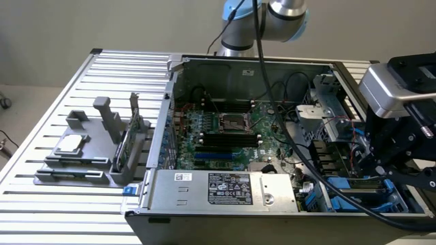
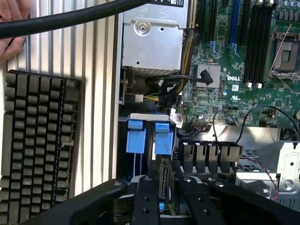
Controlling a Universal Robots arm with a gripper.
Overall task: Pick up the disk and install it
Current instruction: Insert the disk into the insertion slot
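In the wrist view the disk [image 2: 163,180] is edge-on, a thin metal slab with a connector strip, standing upright in the drive bay at the corner of the open computer case. Its blue bracket tab [image 2: 162,138] sticks out past the fingers, beside a second blue tab [image 2: 135,136]. My gripper [image 2: 164,187] has its black fingers [image 2: 146,192] closing on both flat sides of the disk, not yet gripping it. In the exterior view the gripper [image 1: 378,171] reaches down into the case at that view's right, above blue bracket parts [image 1: 338,188].
The silver power supply [image 1: 225,189] and green motherboard [image 1: 225,132] take up most of the case. A grey holder [image 1: 81,153] with a small chip and an upright card stands on the slatted table. A black gridded block [image 2: 37,145] lies beside the case, a person's hand [image 2: 11,28] past it. A black cable [image 2: 70,18] crosses overhead.
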